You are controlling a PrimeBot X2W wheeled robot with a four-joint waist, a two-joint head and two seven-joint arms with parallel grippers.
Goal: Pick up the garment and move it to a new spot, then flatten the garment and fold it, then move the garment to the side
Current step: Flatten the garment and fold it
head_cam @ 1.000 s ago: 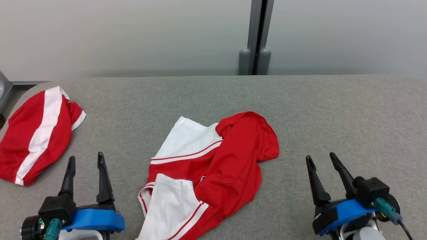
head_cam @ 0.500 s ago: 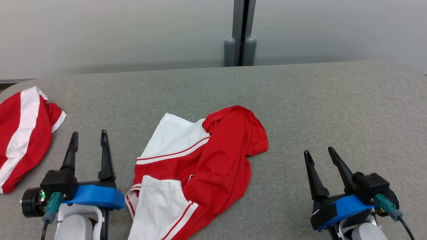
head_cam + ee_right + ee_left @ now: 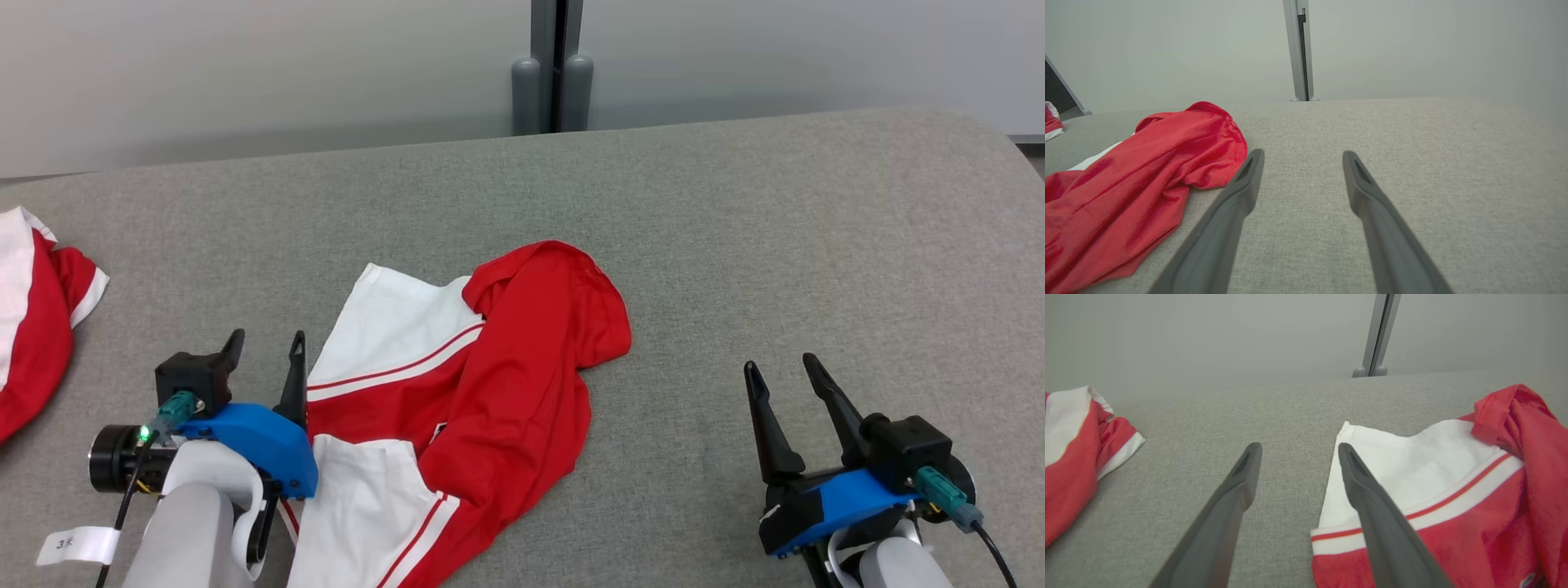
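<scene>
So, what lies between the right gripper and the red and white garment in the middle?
Nothing: between the right gripper and the garment the grey fabric table top is bare, as the head view shows.

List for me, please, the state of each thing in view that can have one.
Middle garment: crumpled, not yet flattened or folded, lying on the table.
Side garment: bunched, lying at the head view's left edge, partly cut off.
Left gripper: open, at the middle garment's white edge, holding nothing.
Right gripper: open, over bare table, apart from the middle garment.
</scene>
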